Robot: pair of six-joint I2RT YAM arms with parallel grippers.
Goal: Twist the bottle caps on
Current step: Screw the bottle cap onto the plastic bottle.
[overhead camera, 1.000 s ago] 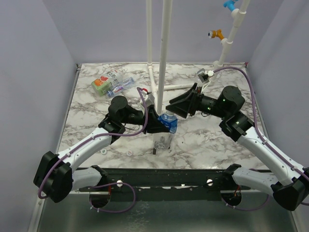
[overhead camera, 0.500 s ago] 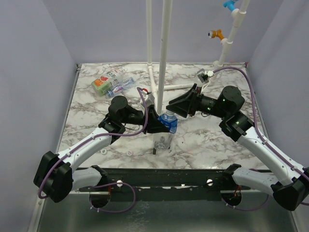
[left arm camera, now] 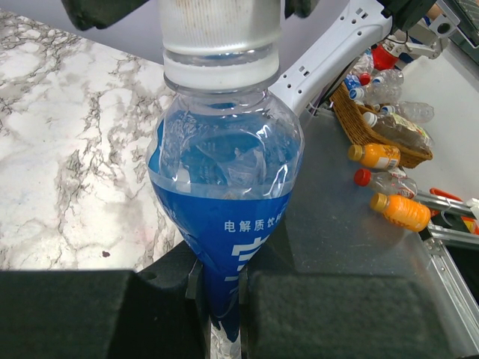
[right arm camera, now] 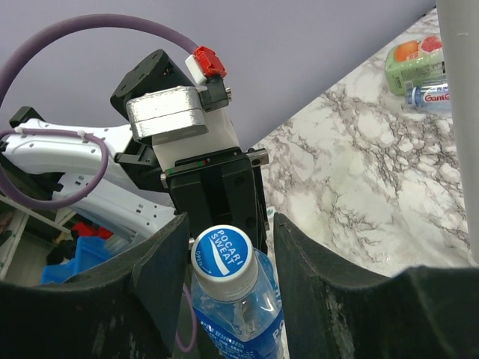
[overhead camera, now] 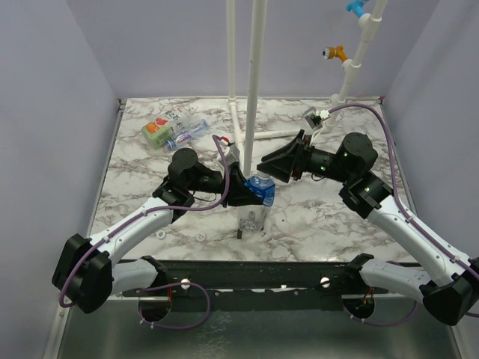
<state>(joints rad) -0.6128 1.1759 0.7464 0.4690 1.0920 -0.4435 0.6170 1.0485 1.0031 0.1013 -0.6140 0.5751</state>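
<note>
Blue-labelled clear plastic bottle (left arm camera: 224, 217) stays clamped in my left gripper (left arm camera: 221, 299); my right gripper (right arm camera: 230, 239) has rolled slightly, jaws loose around its blue-printed white cap (right arm camera: 221, 254), mid-frame: re-gripping, probably.

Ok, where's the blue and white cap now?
The cap sits on the neck of the blue-labelled bottle, between the fingers of the right gripper in the right wrist view; the left gripper holds that bottle just in front of the white pipes.

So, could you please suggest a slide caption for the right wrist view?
The right gripper straddles the Pocari Sweat cap on the bottle that the left gripper holds.
</note>
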